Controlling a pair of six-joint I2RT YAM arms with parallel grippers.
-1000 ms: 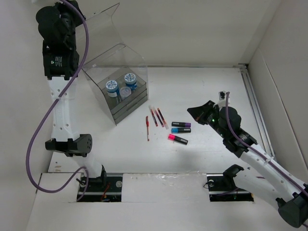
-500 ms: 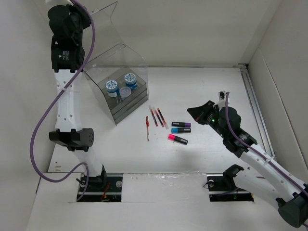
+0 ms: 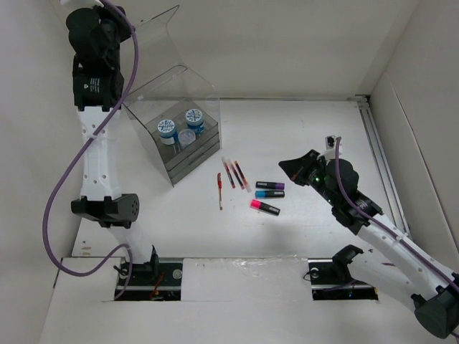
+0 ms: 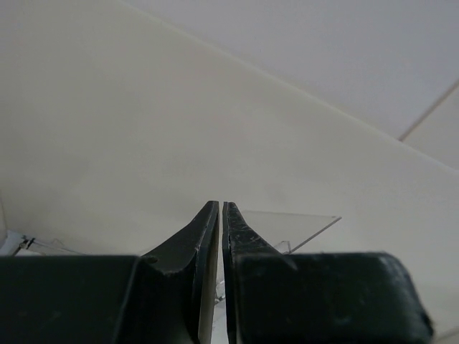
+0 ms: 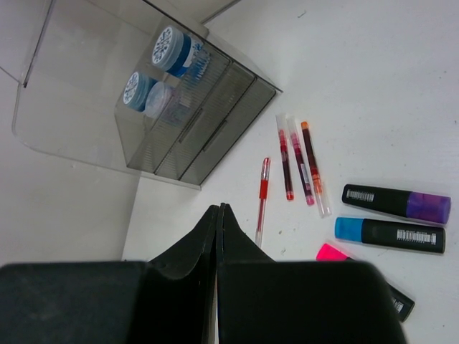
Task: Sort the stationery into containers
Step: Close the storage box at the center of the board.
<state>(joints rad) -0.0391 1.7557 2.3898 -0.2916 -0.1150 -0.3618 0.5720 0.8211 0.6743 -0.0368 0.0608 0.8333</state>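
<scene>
Pens point(image 5: 287, 168) and markers point(image 5: 391, 235) lie on the desk point(image 5: 373, 86) just ahead of the closed, empty right hand point(image 5: 217, 209); unopened, it would shove them. Left hand point(image 4: 220, 208), fingers together, perhaps pinches the lid point(image 3: 152, 36): a slip would drop it.

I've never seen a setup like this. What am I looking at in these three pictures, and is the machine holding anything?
These are two robot arms on a white table, each ending in a two-finger gripper. The wide picture comes from a camera above; the other two from cameras on the wrists. The clear box holds three round tubs. Four red pens and three markers lie loose beside it. The left gripper, raised high, is shut and empty, away from the box's open lid. The right gripper is shut and empty, hovering near the markers.
</scene>
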